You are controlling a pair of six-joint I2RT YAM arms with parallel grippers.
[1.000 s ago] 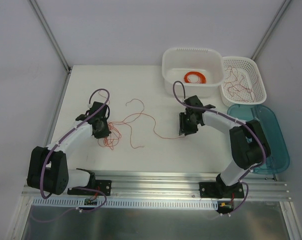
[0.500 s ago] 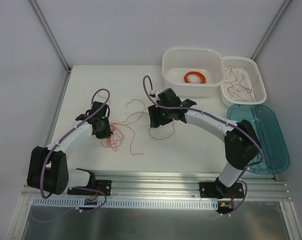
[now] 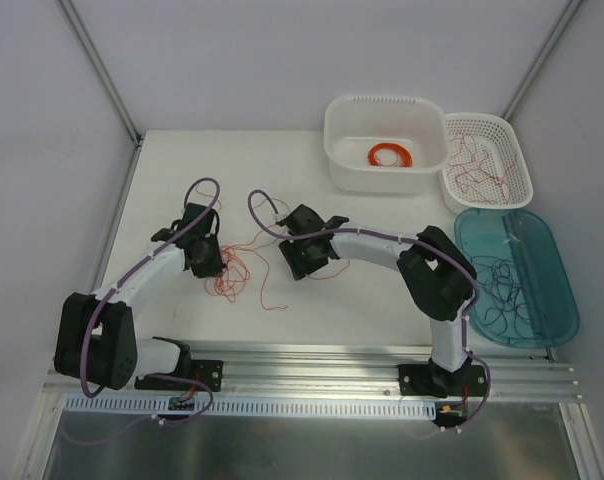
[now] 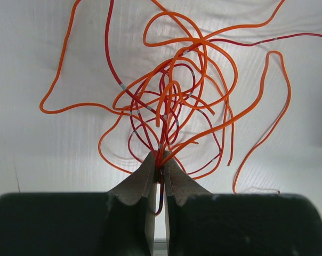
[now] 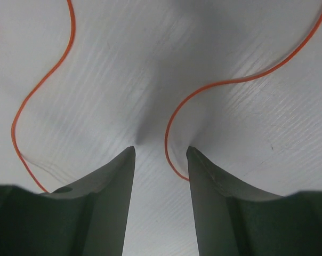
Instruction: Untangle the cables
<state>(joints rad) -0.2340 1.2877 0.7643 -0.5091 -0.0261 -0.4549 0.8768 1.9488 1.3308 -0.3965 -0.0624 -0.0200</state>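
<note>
While the left gripper (image 4: 159, 166) pinches the cables (image 4: 166, 104) at the knot's near edge, seemingly to anchor it, the right gripper (image 5: 161, 152) hangs spread astride one loose orange strand (image 5: 169, 133) on the table (image 3: 182, 170), likely to draw it free.

The left arm (image 3: 147, 268) folds at its elbow near the left edge of the bench (image 3: 332, 310). Its forearm angles forward and inward with the wrist tipped down, and the left jaws are pinched together on strands of the cables (image 4: 171, 101). The right arm (image 3: 372, 243) reaches leftward to mid-bench, wrist down, with the right jaws parted close over the surface.
</note>
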